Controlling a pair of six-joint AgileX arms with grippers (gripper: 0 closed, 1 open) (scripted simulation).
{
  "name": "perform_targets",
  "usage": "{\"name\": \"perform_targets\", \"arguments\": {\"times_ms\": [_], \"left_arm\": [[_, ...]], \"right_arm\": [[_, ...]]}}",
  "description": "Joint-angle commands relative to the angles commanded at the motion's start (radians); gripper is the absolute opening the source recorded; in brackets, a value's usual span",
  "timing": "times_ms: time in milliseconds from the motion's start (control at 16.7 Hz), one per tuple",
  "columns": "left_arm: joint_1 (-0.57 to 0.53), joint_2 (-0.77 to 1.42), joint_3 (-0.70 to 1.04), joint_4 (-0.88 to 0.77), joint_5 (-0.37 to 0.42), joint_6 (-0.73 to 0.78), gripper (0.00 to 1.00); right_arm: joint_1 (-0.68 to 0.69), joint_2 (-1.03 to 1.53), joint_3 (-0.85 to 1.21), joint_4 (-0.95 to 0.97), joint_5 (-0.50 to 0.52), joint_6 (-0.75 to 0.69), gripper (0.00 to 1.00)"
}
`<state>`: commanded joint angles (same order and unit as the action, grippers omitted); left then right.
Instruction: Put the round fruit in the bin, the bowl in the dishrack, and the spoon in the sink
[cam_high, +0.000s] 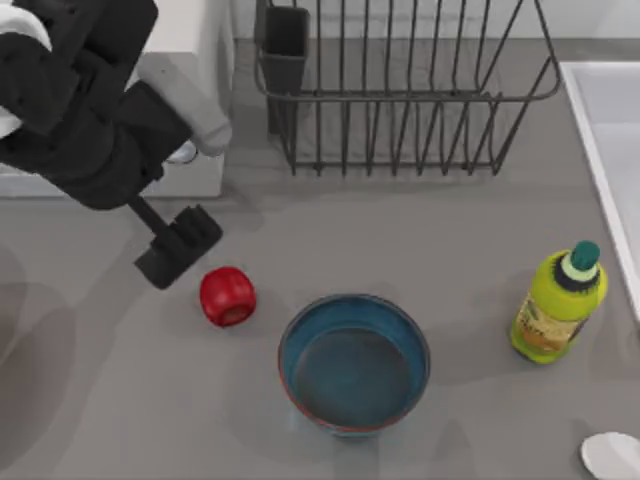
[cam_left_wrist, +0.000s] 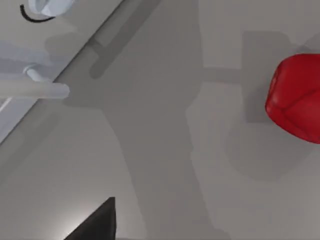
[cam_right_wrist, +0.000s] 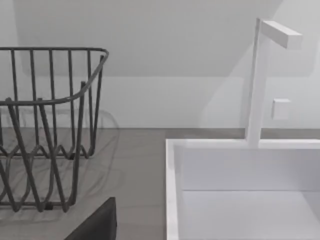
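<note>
The round fruit (cam_high: 227, 296), small, red and glossy, rests on the grey table left of centre; it is also in the left wrist view (cam_left_wrist: 295, 97). My left gripper (cam_high: 180, 248) hovers open just left of and behind the fruit, apart from it and holding nothing. To the fruit's right stands the blue bowl (cam_high: 354, 362), upright. At the back is the dark wire dishrack (cam_high: 400, 95) (cam_right_wrist: 50, 125), and the white-rimmed sink (cam_high: 600, 140) (cam_right_wrist: 172, 190) runs along the right edge. The white spoon (cam_high: 612, 455) lies at the front right corner. My right arm is parked off to the right.
A yellow-green bottle (cam_high: 558, 305) stands upright between the bowl and the sink. The white microwave (cam_high: 195, 160) (cam_left_wrist: 30, 85) sits at the back left, just behind my left arm. A white faucet (cam_right_wrist: 257, 80) rises behind the sink.
</note>
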<state>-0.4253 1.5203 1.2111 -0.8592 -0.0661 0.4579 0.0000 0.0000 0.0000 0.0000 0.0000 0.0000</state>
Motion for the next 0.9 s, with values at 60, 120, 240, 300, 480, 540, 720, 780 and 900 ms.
{"name": "perform_targets", "arguments": {"times_ms": [60, 120, 240, 300, 480, 540, 720, 780, 900], "left_arm": [[-0.021, 0.088, 0.062, -0.049, 0.000, 0.022, 1.00], [-0.041, 0.170, 0.120, -0.094, 0.000, 0.042, 1.00], [-0.075, 0.318, 0.222, -0.175, 0.001, 0.075, 1.00], [-0.089, 0.380, 0.266, -0.209, 0.002, 0.089, 1.00], [-0.118, 0.508, 0.361, -0.281, 0.004, 0.117, 1.00], [-0.123, 0.530, 0.378, -0.294, 0.004, 0.122, 1.00], [-0.126, 0.541, 0.387, -0.300, 0.004, 0.124, 1.00], [-0.126, 0.541, 0.387, -0.300, 0.004, 0.124, 1.00], [-0.121, 0.538, 0.384, -0.298, 0.004, 0.123, 1.00]], "right_arm": [[0.000, 0.000, 0.000, 0.000, 0.000, 0.000, 1.00], [0.000, 0.000, 0.000, 0.000, 0.000, 0.000, 1.00], [0.000, 0.000, 0.000, 0.000, 0.000, 0.000, 1.00], [0.000, 0.000, 0.000, 0.000, 0.000, 0.000, 1.00], [0.000, 0.000, 0.000, 0.000, 0.000, 0.000, 1.00], [0.000, 0.000, 0.000, 0.000, 0.000, 0.000, 1.00], [0.000, 0.000, 0.000, 0.000, 0.000, 0.000, 1.00], [0.000, 0.000, 0.000, 0.000, 0.000, 0.000, 1.00], [0.000, 0.000, 0.000, 0.000, 0.000, 0.000, 1.00]]}}
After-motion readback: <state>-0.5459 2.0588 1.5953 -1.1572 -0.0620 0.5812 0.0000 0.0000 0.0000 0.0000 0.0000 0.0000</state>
